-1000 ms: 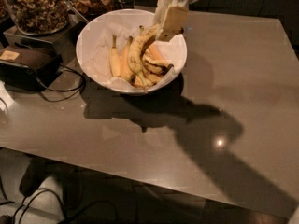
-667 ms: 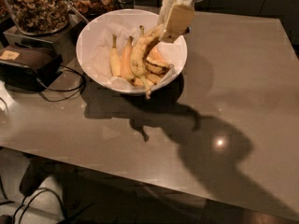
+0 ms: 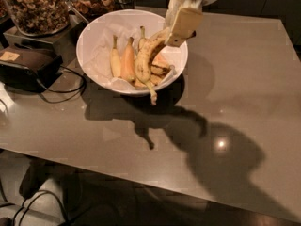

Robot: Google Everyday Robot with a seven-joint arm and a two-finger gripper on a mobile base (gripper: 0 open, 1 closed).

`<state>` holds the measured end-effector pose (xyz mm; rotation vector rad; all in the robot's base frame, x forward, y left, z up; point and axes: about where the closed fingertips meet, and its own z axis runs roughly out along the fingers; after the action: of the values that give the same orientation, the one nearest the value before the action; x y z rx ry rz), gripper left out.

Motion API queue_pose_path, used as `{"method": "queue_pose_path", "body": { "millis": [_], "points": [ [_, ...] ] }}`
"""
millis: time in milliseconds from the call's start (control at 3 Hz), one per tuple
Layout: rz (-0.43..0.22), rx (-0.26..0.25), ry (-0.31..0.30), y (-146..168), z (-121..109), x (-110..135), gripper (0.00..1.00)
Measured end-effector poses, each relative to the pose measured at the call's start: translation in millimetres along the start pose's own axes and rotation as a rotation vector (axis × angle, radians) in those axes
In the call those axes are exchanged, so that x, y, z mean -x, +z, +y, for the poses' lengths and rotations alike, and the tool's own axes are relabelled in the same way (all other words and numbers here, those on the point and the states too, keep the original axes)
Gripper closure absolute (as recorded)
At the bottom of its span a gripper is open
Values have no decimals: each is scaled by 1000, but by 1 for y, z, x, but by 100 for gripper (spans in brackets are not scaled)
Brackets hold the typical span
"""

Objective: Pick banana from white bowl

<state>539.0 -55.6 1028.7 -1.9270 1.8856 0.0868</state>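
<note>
Gripper (image 3: 170, 37): mine, over the far right rim of the bowl (image 3: 88, 36), pinched on the upper end of the banana (image 3: 144, 62).
Banana: speckled and curved, it hangs from my grip and slants across the bowl. Its dark stem tip pokes out past the near rim, above the table (image 3: 244, 88).
Bowl: white and paper-lined, standing on the far left part of the table.
Other bananas (image 3: 121, 60): two paler, straighter ones lie side by side left of mine, with browner ones under it to the right.
Jars (image 3: 35, 6): glass, full of nuts, behind the bowl on the left.
Black box (image 3: 26, 65): left of the bowl, its cable trailing toward the bowl.
Shadow (image 3: 216, 149): cast by my arm, dark on the table in front of the bowl.
</note>
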Motion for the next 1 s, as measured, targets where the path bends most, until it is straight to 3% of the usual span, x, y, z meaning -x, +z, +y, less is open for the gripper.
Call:
{"method": "queue_pose_path", "body": {
  "millis": [1000],
  "points": [
    [10, 28, 151, -30, 72, -19, 100]
  ]
}}
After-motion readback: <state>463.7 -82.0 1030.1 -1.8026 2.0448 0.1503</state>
